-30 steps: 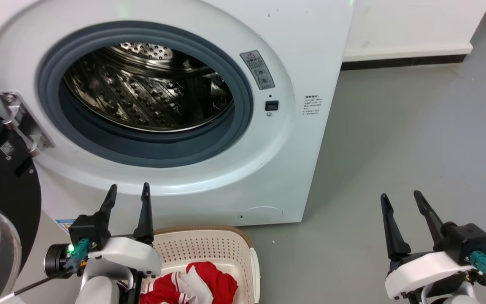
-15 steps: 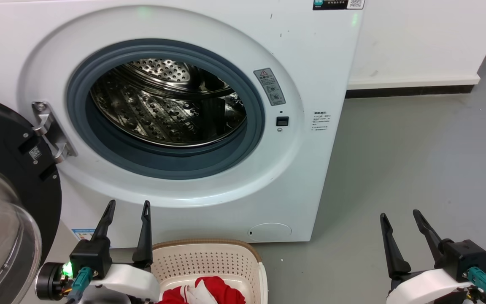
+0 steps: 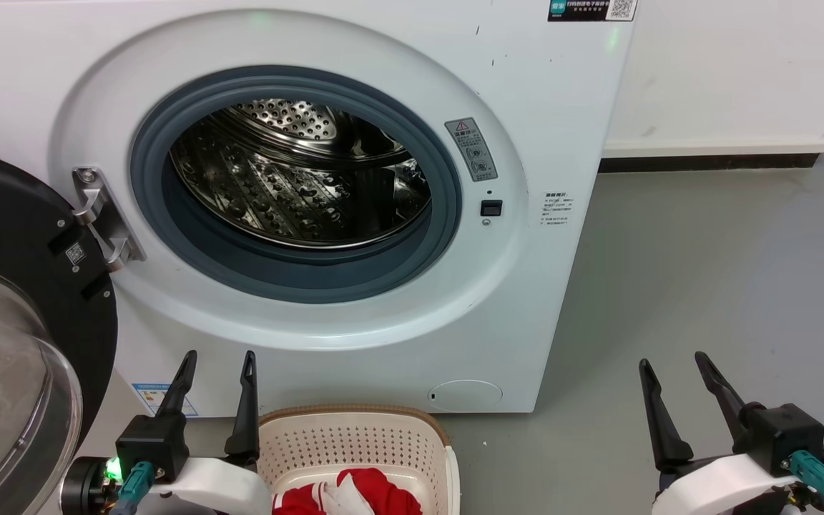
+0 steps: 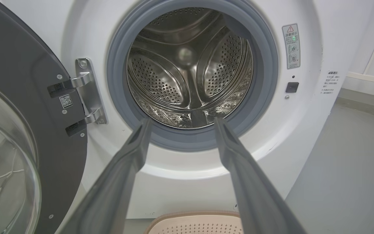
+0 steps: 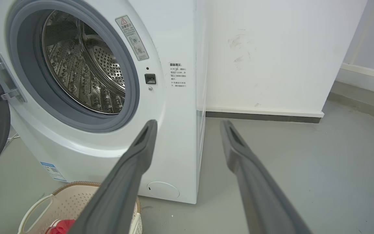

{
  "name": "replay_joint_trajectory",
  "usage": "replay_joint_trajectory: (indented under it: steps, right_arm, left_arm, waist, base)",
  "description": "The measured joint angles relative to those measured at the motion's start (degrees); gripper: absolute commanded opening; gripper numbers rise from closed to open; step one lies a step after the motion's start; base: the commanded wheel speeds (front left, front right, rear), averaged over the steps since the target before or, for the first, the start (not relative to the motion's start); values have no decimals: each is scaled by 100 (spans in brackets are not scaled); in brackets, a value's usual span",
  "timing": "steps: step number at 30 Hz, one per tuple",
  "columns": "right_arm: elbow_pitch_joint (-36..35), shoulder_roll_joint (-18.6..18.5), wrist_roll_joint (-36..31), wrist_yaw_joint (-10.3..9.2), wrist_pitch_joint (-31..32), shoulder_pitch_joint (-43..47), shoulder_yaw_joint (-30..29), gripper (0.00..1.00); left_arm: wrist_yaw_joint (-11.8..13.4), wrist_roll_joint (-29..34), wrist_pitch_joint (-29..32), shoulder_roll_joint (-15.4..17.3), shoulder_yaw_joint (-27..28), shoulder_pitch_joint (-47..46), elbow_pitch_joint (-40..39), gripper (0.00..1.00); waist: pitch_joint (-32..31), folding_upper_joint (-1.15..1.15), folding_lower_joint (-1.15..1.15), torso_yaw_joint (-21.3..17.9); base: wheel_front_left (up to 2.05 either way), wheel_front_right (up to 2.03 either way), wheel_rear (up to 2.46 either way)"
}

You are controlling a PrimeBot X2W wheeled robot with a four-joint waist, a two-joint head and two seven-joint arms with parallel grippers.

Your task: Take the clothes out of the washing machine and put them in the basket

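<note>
1. The head view has shifted since half a second ago. The washing machine (image 3: 548, 286) now sits slightly further right in it, and more of a label strip at its top edge shows. This is the camera moving, not the objects, and both arms hold the same pose as before.
2. The perforated steel drum (image 3: 297, 186) shows bare metal with no fabric in sight, in the head view and the left wrist view alike. The black-framed glass door (image 3: 26, 236) hangs wide open on the machine's hinge side.
3. The clothes (image 3: 355, 495), a plain red garment and a red-and-white one, lie bunched in the cream basket (image 3: 355, 438). The basket stands on the floor (image 3: 705, 250) right in front of the machine's base, below the porthole. They lay there a second ago too, though less of them shows now at the bottom of the view.
4. With the drum apparently bare and both garments in the basket, the task looks finished.
5. The left end effector (image 3: 219, 355) has its two fingers spread apart, grips nothing and touches nothing. It hovers before the machine's lower panel, just beside the basket.
6. The right end effector (image 3: 673, 360) is likewise spread and empty. It hangs over bare floor, clear of the machine's right side.
</note>
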Motion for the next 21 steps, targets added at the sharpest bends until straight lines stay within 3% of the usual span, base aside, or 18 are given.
replay_joint_trajectory:
  steps: [13, 14, 21]
  right_arm:
    - [-19, 0, 18, 0, 19, 18, 15, 100]
    - [-22, 0, 19, 0, 19, 18, 16, 0]
    - [175, 1, 342, 0, 32, 107, 32, 0]
  left_arm:
    - [75, -102, 9, 43, -29, -1, 32, 100]
    - [75, -104, 9, 46, -36, -1, 31, 0]
    - [64, -394, 151, 27, 20, 67, 315, 0]
  waist:
    - [50, 0, 0, -28]
    - [54, 0, 0, -30]
    - [64, 0, 1, -28]
  base:
    - [0, 0, 0]
    - [0, 0, 0]
    - [0, 0, 0]
